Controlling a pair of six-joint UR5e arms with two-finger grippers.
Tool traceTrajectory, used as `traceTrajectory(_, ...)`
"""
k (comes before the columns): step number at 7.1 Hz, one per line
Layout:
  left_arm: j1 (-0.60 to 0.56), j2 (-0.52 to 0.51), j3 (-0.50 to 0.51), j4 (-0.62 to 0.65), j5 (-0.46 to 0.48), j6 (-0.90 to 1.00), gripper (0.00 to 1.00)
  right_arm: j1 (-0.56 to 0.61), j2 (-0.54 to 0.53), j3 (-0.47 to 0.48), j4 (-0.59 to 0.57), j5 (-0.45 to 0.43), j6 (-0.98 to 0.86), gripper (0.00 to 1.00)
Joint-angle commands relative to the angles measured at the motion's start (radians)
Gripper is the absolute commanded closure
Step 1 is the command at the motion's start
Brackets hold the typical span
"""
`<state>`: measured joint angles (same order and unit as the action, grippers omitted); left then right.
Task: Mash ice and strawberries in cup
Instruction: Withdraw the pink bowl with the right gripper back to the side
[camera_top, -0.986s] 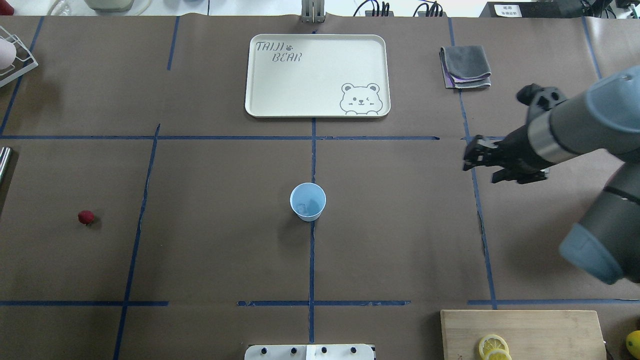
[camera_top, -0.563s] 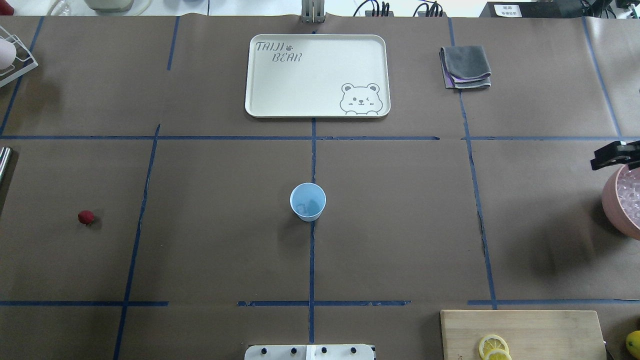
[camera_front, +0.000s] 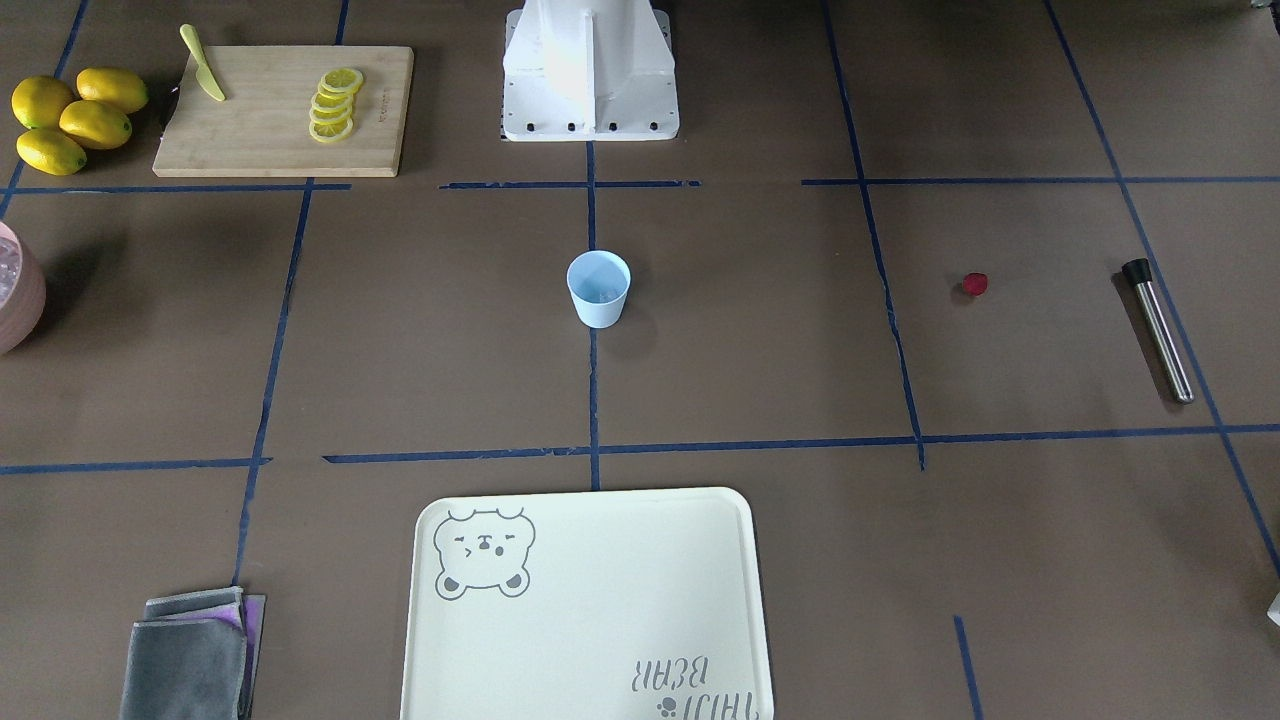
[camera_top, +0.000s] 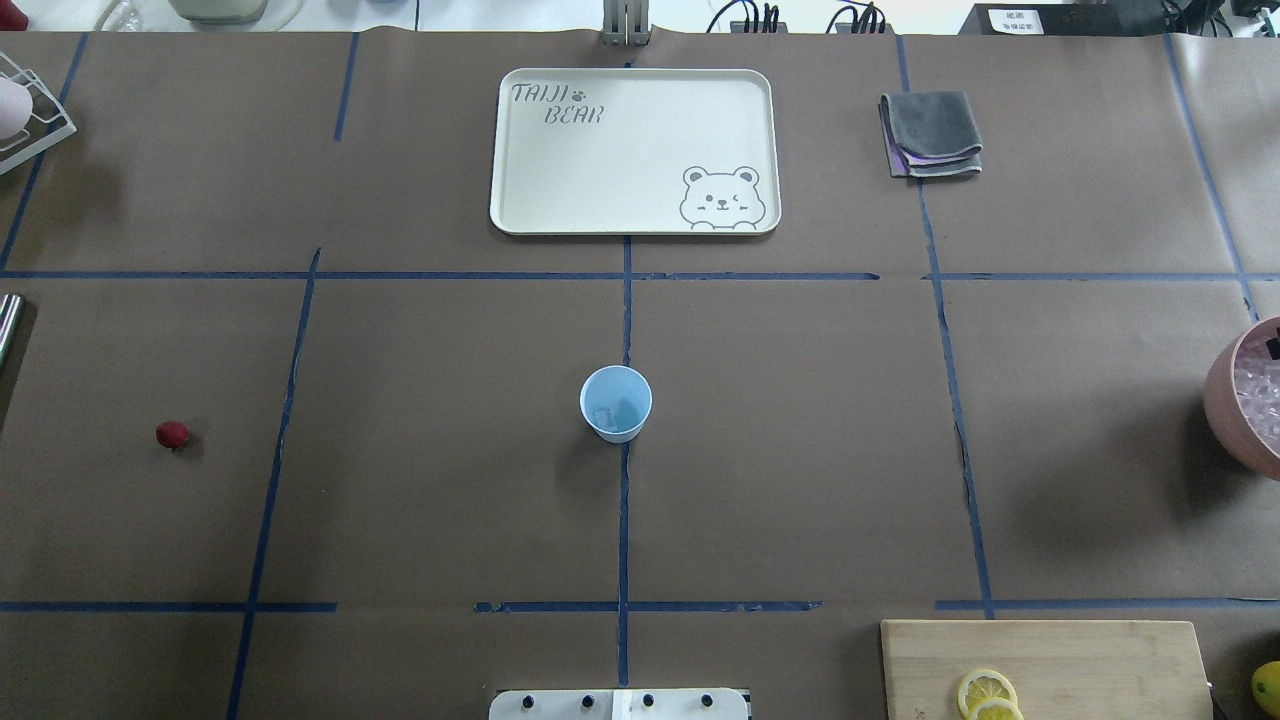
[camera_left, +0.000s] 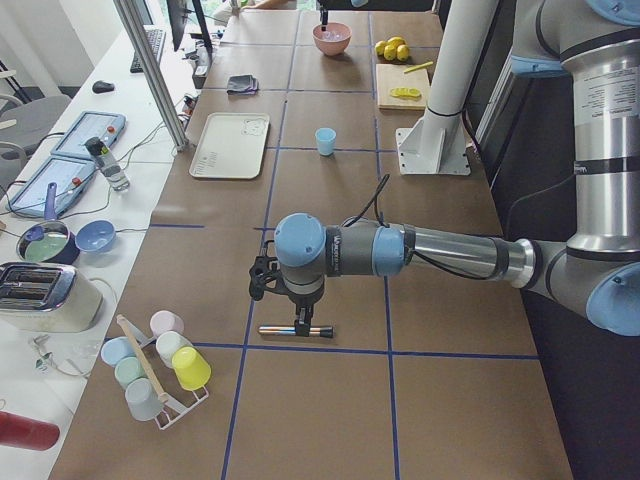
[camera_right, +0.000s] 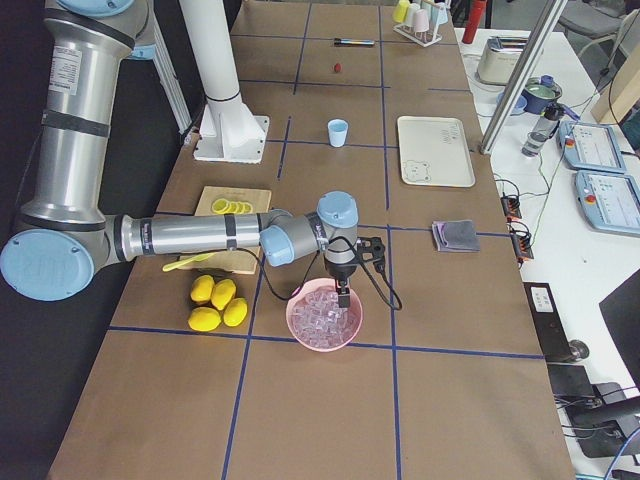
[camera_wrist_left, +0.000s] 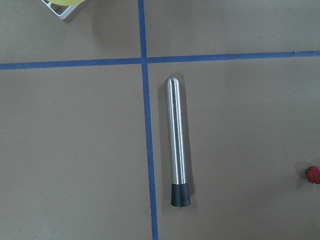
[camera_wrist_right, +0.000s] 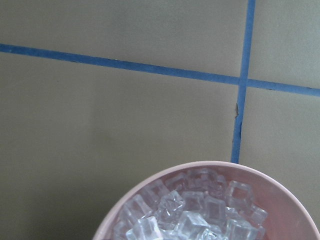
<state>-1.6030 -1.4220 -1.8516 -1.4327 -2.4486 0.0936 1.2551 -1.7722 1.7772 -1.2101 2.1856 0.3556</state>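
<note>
The pale blue cup (camera_top: 615, 403) stands upright at the table's centre (camera_front: 599, 288), with a small clear piece of ice (camera_top: 603, 414) at its bottom. More ice (camera_wrist_right: 190, 215) fills a pink bowl (camera_right: 325, 318) at the right edge. My right gripper (camera_right: 343, 296) hangs just over that ice; it is open. One red strawberry (camera_top: 172, 434) lies alone on the left (camera_front: 975, 285). Beyond it lies a steel muddler (camera_wrist_left: 177, 140). My left gripper (camera_left: 300, 322) hovers right above the muddler (camera_left: 295, 330), wide open.
A cream bear tray (camera_top: 634, 150) and a folded grey cloth (camera_top: 932, 133) lie at the far side. A cutting board (camera_front: 280, 110) holds lemon slices and a green knife, with whole lemons (camera_front: 70, 118) beside it. A rack of cups (camera_left: 160, 365) stands at the left end.
My right arm has swung right, out of the overhead view, leaving only a sliver of gripper over the now uncovered pink bowl. Cup and strawberry have not moved.
</note>
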Motion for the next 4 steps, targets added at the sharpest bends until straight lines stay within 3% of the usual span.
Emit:
traceTrajectory(1,0.000,0.000,-0.001,0.000,-0.007,-0.002,0.00,0.003,-0.010,-0.068,0.112,0.012,0.049,0.05)
traceTrajectory(4,-0.002,0.003,-0.015,0.002,-0.007,-0.002,0.00,0.001,-0.035,-0.079,0.112,0.043,0.054,0.06)
